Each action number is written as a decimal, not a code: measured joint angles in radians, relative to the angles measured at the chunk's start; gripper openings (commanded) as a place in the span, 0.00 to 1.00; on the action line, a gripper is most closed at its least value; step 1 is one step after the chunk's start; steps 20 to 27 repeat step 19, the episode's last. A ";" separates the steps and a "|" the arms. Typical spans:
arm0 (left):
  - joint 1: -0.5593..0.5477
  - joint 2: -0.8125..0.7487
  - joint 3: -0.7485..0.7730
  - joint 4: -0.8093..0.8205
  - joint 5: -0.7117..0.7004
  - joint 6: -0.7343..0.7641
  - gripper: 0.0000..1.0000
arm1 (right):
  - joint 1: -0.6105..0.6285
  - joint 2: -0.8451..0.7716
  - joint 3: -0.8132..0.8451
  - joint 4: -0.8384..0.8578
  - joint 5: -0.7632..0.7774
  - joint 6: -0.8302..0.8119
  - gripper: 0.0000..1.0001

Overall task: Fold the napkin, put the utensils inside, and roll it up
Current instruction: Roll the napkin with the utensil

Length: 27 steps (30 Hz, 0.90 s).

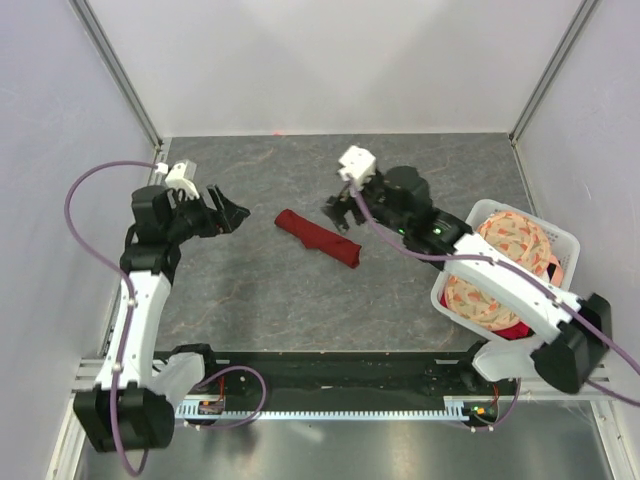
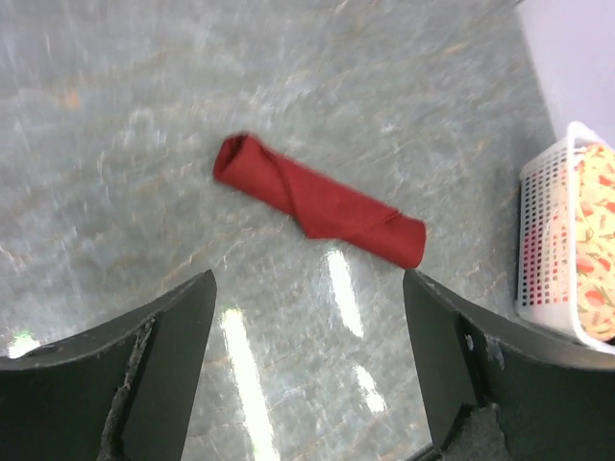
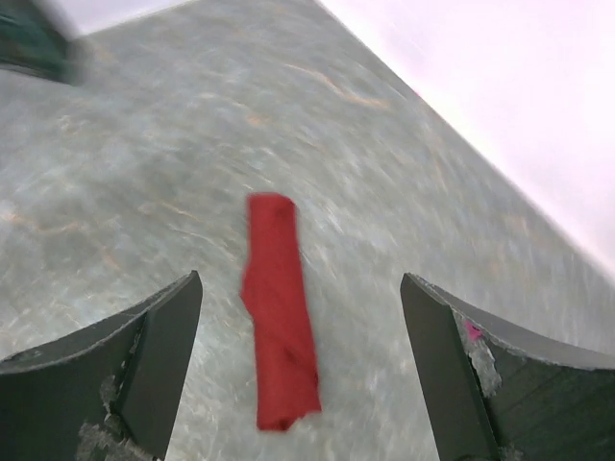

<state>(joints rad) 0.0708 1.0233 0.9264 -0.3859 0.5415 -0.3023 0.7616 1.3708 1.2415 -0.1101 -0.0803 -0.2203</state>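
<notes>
Top external view showed the napkin [image 1: 317, 238] lying rolled in the middle of the table [image 1: 260, 300], spoon unseen, presumably inside, while left gripper [image 1: 232, 212] and right gripper [image 1: 338, 212] hung clear on either side, jaws wide and empty, probably because the roll needed no more holding.

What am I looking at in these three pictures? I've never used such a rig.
Two robot arms are bolted at the near edge of a grey table. The wide picture looks down from above and behind them. The other two come from a camera on each wrist, that arm's own dark fingers showing at the bottom. On the table lies the dark red napkin, rolled into a tube. At the right stands a white basket holding a floral cloth. The left gripper and right gripper are both open, hold nothing and are clear of the napkin. No spoon shows; whether it is inside the roll I cannot tell.
</notes>
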 measured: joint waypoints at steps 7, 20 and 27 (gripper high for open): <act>0.000 -0.231 -0.129 0.116 0.008 0.031 0.87 | -0.218 -0.233 -0.410 -0.017 0.131 0.262 0.94; 0.000 -0.358 -0.197 0.203 -0.043 0.033 0.88 | -0.251 -0.471 -0.615 0.029 0.237 0.439 0.94; 0.000 -0.358 -0.197 0.203 -0.043 0.033 0.88 | -0.251 -0.471 -0.615 0.029 0.237 0.439 0.94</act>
